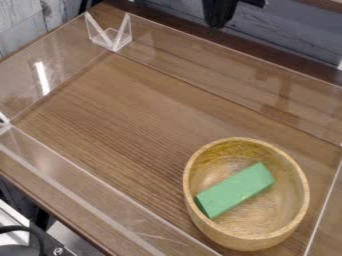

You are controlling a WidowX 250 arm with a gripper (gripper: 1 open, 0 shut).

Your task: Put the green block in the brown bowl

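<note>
Clear wall: a transparent plastic barrier (54,150) borders the left and near edges of the surface, catching bright reflections.
Clear stand: a small transparent V-shaped piece (110,32) sits at the far left corner.
Surface: a wood-grain tabletop (147,120), bare across its middle.
End effector: the dark end effector (222,12) shows only its lower tip at the top edge, pointing down over the far side, well apart from the bowl; its fingers are together, with nothing between them.
Brown bowl: a round, shallow wooden bowl (283,225) with a thick rim stands at the near right.
Green block: the flat, elongated green block (235,190) lies inside the brown bowl, slanted across its floor.
Writing: no legible brand, label or lettering.
</note>
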